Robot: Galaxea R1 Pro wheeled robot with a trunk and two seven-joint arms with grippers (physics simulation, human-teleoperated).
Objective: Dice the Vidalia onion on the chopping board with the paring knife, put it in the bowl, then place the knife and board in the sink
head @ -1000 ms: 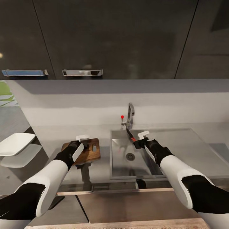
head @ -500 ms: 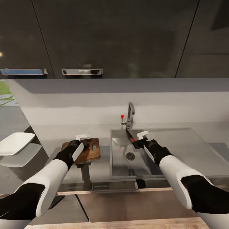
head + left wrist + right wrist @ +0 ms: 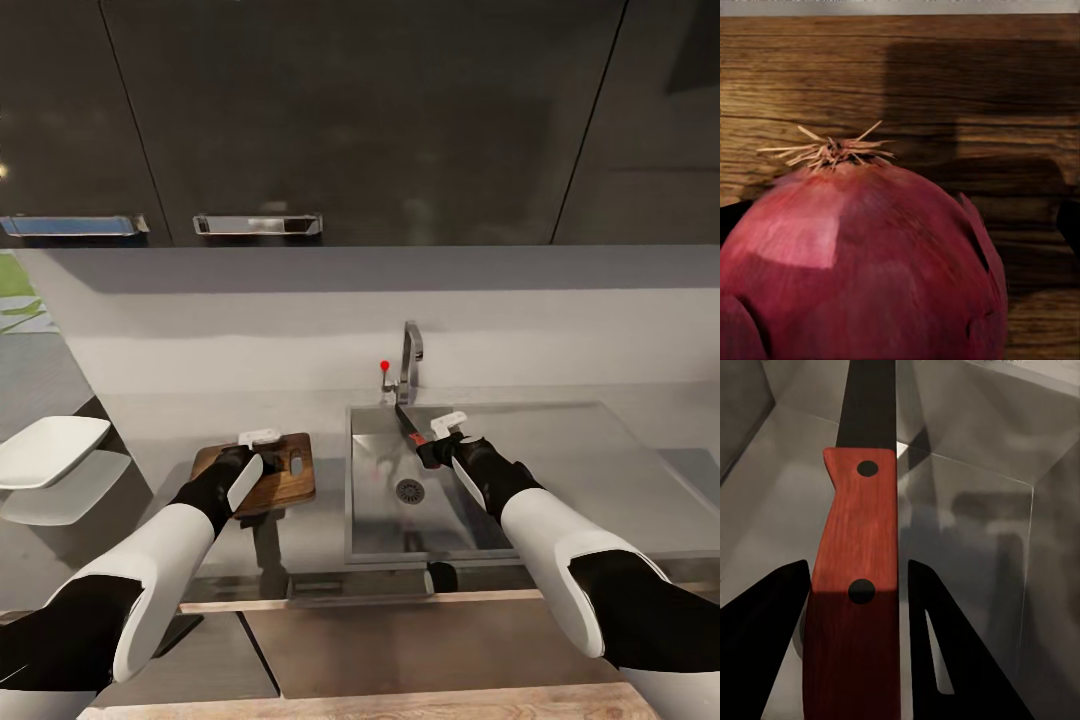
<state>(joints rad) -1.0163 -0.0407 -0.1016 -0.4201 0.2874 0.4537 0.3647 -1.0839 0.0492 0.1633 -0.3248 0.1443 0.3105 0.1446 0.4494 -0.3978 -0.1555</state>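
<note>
From the head camera I see a glossy light-grey countertop [image 3: 300, 540] under dark wall cabinets [image 3: 360, 120], with a pale backsplash between. My left gripper [image 3: 250, 452] sits over the rectangular dark-brown wooden chopping board [image 3: 285, 470]; I cannot tell its jaw state here. A shallow white squarish bowl [image 3: 50, 450] lies well apart, beyond the left arm. My right gripper [image 3: 440, 440] hangs over the rectangular grey steel sink [image 3: 400, 510], clamped on the red-handled paring knife [image 3: 412, 428], blade toward the tap.

Left wrist: a red-skinned onion [image 3: 862, 262] sits close ahead on the board's grain.

Right wrist: both black fingers [image 3: 945, 660] flank the knife's red handle above the basin.
</note>
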